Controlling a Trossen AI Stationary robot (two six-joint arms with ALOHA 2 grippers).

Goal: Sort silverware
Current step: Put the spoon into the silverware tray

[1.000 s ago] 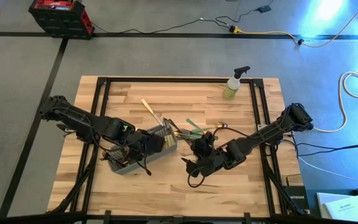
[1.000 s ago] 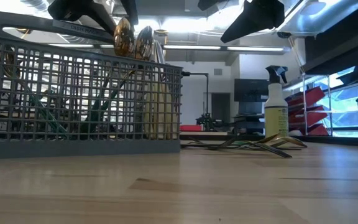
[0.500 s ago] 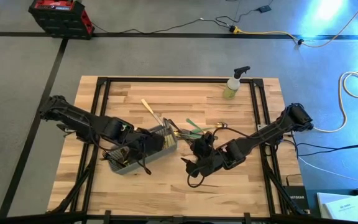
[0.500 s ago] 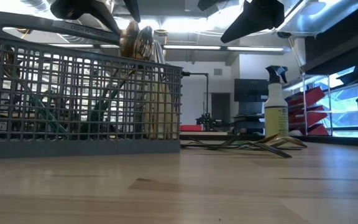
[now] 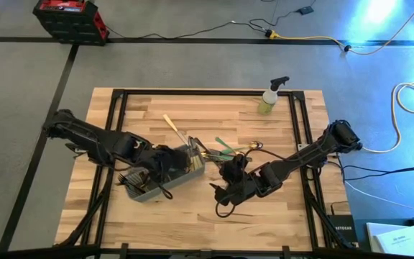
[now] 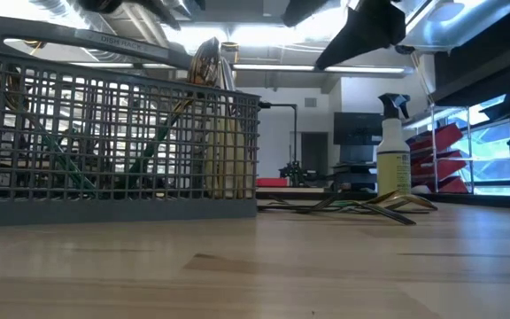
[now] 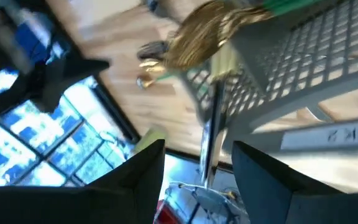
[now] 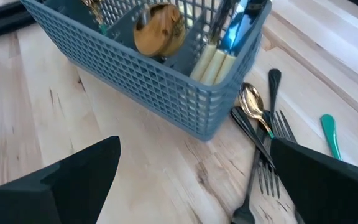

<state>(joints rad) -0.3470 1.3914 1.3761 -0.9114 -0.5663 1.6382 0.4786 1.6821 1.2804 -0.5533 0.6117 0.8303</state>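
Note:
The grey mesh caddy stands left of the table's middle. In it are gold spoon heads and cream handles. More silverware lies loose on the wood to the caddy's right: a spoon, forks and a green handle. My left gripper hangs open over the caddy. A slim silvery piece shows in the gap between its fingers, and I see no finger on it. My right gripper hovers wide open over bare wood near the caddy's right end, with nothing between its fingers.
A yellow-green spray bottle stands at the table's far right. A cream-handled piece sticks out past the caddy's far side. A black frame runs around the tabletop. Bare wood lies between the caddy and the near edge.
My left gripper has risen above the caddy, nearly out of the low view's top. The gold spoon head that stood beside it has tipped toward the table's right and now leans against the other spoon head in the caddy.

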